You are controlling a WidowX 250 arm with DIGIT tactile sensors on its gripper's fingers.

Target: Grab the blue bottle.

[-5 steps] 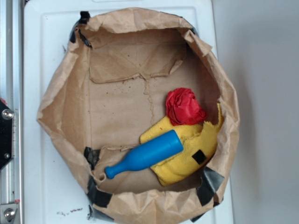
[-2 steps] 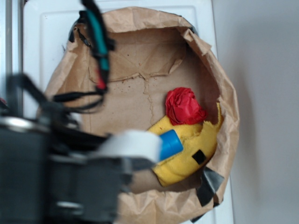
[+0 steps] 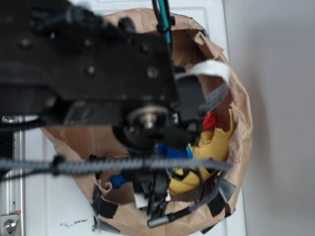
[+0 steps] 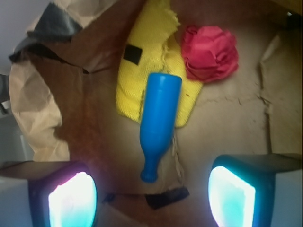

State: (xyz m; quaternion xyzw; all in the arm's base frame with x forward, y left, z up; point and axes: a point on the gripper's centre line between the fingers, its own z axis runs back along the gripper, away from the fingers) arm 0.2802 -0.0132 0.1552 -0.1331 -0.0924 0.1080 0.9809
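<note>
- We see the gripper spread wide with nothing between its two glowing fingertips, which frame the bottom corners of the wrist view.
- Between and beyond those fingertips we find the blue bottle lying on its side on the floor of the brown paper bag, its narrow neck pointing toward the gripper, not touched by either finger.
- The bottle's thick end rests on the yellow cloth, which bears a black square.
- We note the red ball of cloth just beside the yellow cloth, near the bottle's thick end.
- In the exterior view the blurred black arm covers most of the bag, leaving slivers of blue, yellow and red.
</note>
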